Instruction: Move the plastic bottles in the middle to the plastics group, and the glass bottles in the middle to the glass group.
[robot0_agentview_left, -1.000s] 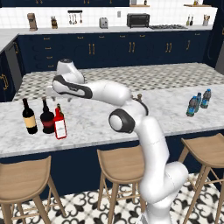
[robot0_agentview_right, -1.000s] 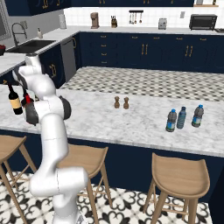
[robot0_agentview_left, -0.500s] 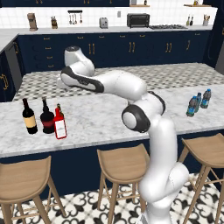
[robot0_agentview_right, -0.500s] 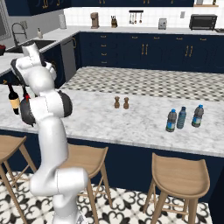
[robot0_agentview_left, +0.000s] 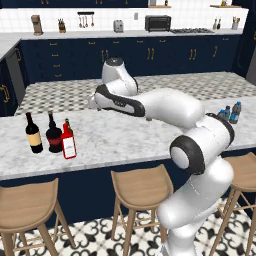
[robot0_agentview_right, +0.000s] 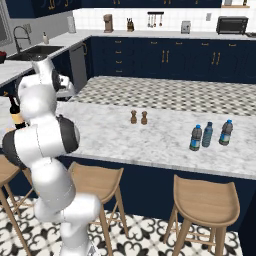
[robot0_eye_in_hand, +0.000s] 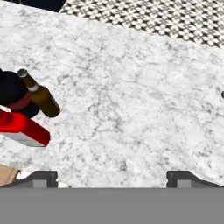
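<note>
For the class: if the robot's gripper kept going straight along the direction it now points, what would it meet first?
Most likely bare marble countertop: the open gripper looks down at it with nothing between. The red bottle and brown bottle lie off to one side.

The white arm rises from the base at five o'clock in the left base view, bends at its dark elbow and reaches toward ten o'clock. Its gripper (robot0_eye_in_hand: 112, 177) hangs with jaws spread wide, both dark tips apart with nothing between them.
</note>
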